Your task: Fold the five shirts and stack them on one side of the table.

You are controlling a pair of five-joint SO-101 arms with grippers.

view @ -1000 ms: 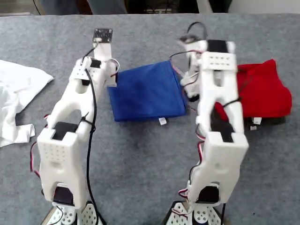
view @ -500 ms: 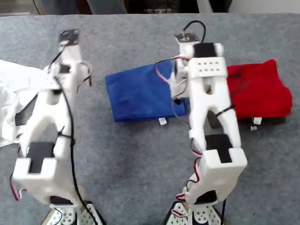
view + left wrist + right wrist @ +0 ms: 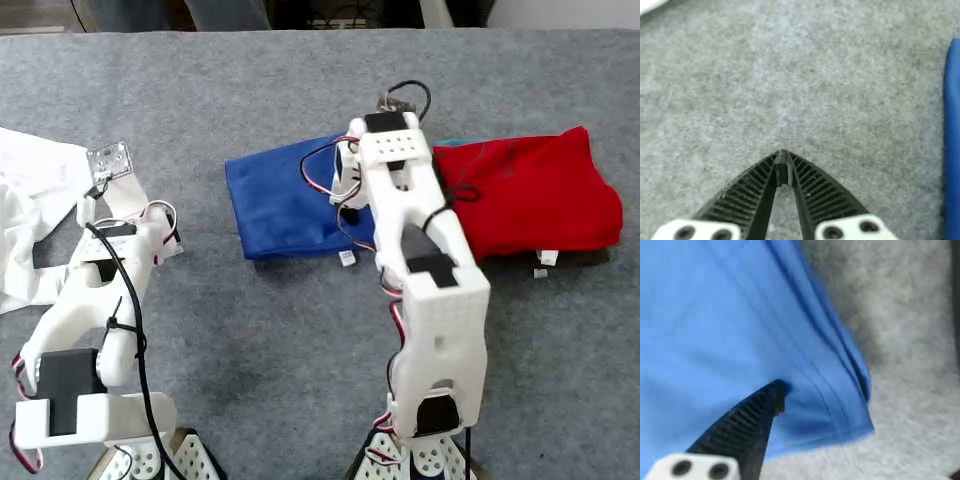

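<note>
Blue shirt lies folded at frame center in the high view, its rt edge hidden under your right arm. Red shirt lies folded at center-right w/ a dark layer peeking out along its lower edge. White shirt is crumpled at the left edge.

Your right gripper is down on the blue cloth near a stitched hem and corner; it's spread, not pinching. Your left gripper is pressed together, holding nothing, over bare grey table cover, w/ the blue edge off to one side.

Open room: the bare strip btwn white and blue, the wide band along the frame bottom btwn the arms, and the strip along the top.
</note>
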